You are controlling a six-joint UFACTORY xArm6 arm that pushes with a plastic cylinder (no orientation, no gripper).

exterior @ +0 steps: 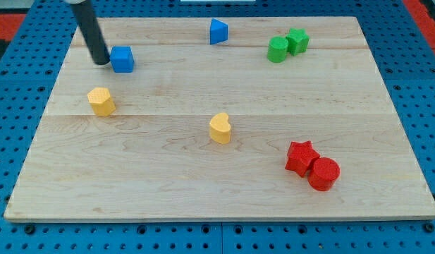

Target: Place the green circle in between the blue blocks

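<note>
The green circle (277,50) sits near the view's top right, touching a green star-like block (297,41) on its right. A blue cube (122,59) lies at the upper left. A blue triangular block (218,32) lies at the top centre. My tip (102,61) rests on the board just left of the blue cube, touching or nearly touching its left side. The rod rises up and to the left out of the view. My tip is far left of the green circle.
A yellow block (101,101) lies at the left, below the blue cube. A yellow heart (220,128) lies at the centre. A red star (301,156) and a red circle (323,173) touch each other at the lower right. The wooden board (203,190) lies on a blue pegboard.
</note>
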